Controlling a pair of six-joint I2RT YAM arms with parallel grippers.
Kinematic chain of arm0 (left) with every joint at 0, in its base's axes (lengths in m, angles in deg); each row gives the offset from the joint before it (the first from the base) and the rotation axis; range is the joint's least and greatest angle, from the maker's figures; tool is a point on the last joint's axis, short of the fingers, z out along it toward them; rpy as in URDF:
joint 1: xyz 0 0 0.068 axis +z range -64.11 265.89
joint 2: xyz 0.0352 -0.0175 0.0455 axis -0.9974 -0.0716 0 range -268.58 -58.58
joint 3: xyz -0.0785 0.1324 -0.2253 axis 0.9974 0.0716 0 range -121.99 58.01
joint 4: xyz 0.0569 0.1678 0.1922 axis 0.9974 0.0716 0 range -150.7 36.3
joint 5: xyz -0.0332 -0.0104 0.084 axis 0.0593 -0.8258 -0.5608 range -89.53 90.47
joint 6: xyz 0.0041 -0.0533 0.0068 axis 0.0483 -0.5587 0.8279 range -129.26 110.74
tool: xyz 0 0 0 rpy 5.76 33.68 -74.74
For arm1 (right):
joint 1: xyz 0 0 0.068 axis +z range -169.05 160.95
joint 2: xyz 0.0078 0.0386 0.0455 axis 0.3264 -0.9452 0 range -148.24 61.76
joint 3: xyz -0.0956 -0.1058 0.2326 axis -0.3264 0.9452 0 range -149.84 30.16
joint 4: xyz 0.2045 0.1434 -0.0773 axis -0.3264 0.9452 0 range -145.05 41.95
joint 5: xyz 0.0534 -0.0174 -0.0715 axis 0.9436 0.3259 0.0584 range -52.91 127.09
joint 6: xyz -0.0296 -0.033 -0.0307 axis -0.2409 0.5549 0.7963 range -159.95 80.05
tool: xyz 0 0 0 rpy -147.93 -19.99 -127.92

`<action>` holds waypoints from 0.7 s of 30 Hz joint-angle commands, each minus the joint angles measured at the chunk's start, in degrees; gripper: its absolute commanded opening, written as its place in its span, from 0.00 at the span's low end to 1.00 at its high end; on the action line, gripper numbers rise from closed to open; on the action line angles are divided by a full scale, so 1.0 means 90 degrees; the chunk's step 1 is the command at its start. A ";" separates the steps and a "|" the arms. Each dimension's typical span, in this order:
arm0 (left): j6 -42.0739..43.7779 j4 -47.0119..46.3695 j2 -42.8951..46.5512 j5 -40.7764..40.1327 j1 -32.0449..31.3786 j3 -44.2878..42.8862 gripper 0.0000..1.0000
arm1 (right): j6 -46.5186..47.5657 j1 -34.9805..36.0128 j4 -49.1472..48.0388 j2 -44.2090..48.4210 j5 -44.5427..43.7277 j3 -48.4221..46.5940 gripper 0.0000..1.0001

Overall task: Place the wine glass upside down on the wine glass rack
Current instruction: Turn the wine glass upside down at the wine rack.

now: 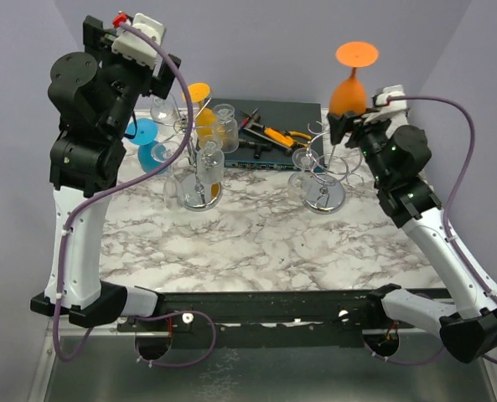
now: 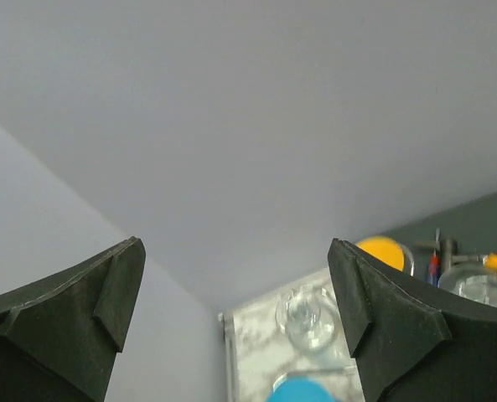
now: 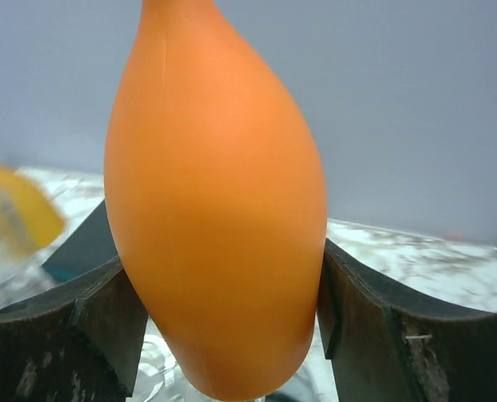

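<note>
The orange wine glass (image 1: 349, 94) hangs upside down in the air, its round foot on top. My right gripper (image 1: 347, 126) is shut on its bowl. In the right wrist view the bowl (image 3: 219, 209) fills the frame, and the right gripper (image 3: 223, 285) presses it from both sides. The glass is just above the chrome wine glass rack (image 1: 323, 197) at the right, apart from it. My left gripper (image 1: 152, 63) is raised at the back left near the wall. In its own view the left gripper (image 2: 235, 251) stands wide open with nothing between its fingers.
A clear glass (image 1: 302, 167) hangs on the right rack. A second rack (image 1: 199, 199) at the left carries clear, yellow and blue glasses (image 1: 147, 142). Hand tools (image 1: 273, 134) lie on a dark mat at the back. A clear glass (image 2: 308, 316) shows below the left gripper.
</note>
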 commanded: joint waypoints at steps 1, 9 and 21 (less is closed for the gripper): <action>-0.1162 0.0776 0.0890 0.0059 0.0943 0.1173 0.99 | -0.0245 -0.0947 -0.0678 -0.0071 -0.0210 -0.0105 0.67; -0.1537 0.0030 0.2820 -0.0447 0.1596 0.4453 0.99 | -0.1111 -0.2947 -0.1082 -0.0113 0.0313 0.0797 0.66; -0.1854 0.0049 0.4111 -0.1075 0.1606 0.6339 0.99 | -0.0726 -0.3481 -0.2536 -0.0376 -0.0270 0.2581 0.66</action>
